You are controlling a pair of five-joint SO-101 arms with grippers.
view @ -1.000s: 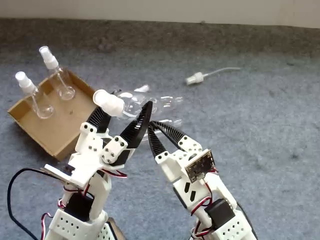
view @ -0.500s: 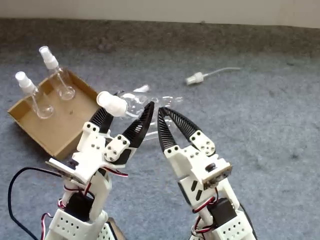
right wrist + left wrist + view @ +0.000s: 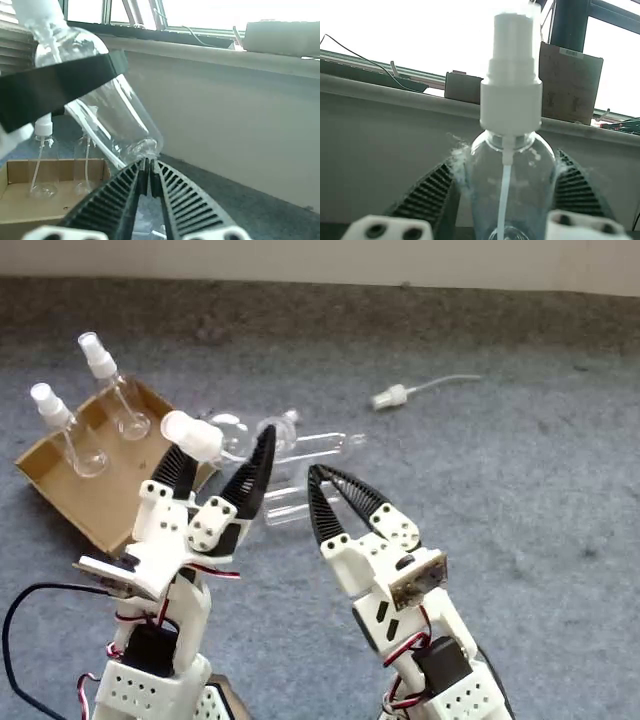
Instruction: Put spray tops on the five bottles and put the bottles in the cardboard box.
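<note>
Left end effector (image 3: 222,443) is clamped on a clear bottle (image 3: 238,440), raised just beside the cardboard box (image 3: 120,510). I see a white spray top (image 3: 192,435) seated on its neck, tube running down inside. Right end effector (image 3: 318,475) has its tips together, gripping nothing, close under the held bottle's base. Two capped bottles (image 3: 75,435) (image 3: 118,395) stand upright in the box. Two bare bottles (image 3: 320,445) (image 3: 285,505) lie on the bench (image 3: 520,490). One loose spray top (image 3: 392,397) lies farther back.
</note>
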